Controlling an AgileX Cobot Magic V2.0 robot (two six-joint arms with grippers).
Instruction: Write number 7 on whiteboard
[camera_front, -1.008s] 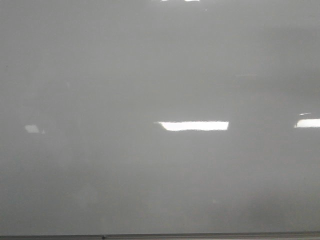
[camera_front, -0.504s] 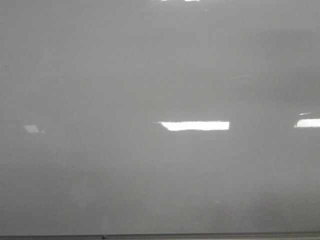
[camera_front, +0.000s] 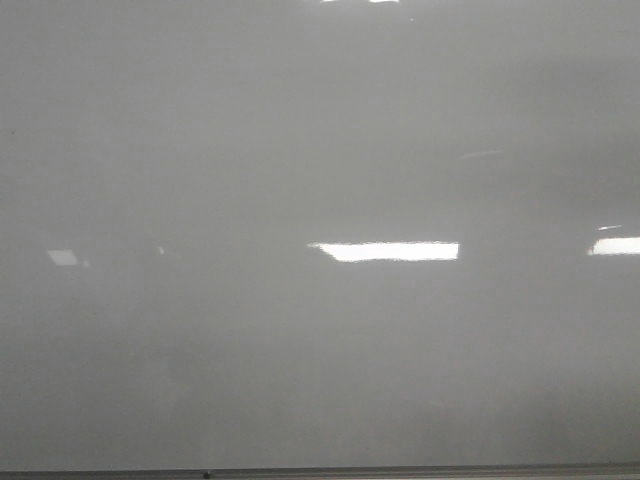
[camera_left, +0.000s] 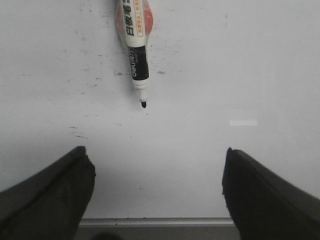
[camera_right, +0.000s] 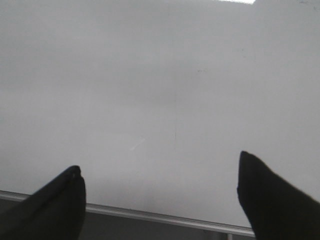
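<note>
Left wrist view, nearest first: left gripper (camera_left: 157, 192) spread wide, both dark fingers (camera_left: 47, 197) at the frame's lower corners, nothing between them. Just past the fingers, the thin metal frame edge (camera_left: 155, 221) of the whiteboard (camera_left: 240, 65). Further out on the board, a marker (camera_left: 136, 47) lies uncapped, white barrel with printed label and a black collar, black tip pointing back toward the gripper, well apart from both fingers. Faint dark smudges and specks on the surface around the marker. Right wrist view: right gripper (camera_right: 160, 200) likewise wide apart and holding nothing, fingers (camera_right: 50, 205) dark at the lower corners; metal frame edge (camera_right: 165, 217) just beyond them, then bare pale board (camera_right: 150, 75) with only a faint hairline mark. Front view: whiteboard (camera_front: 300, 120) fills the frame, glossy grey, bright rectangular light reflections (camera_front: 385, 251) across the middle, frame edge (camera_front: 400, 470) along the bottom. No arms in this view. The number 7 shows in none of the three views; board unwritten where visible.
</note>
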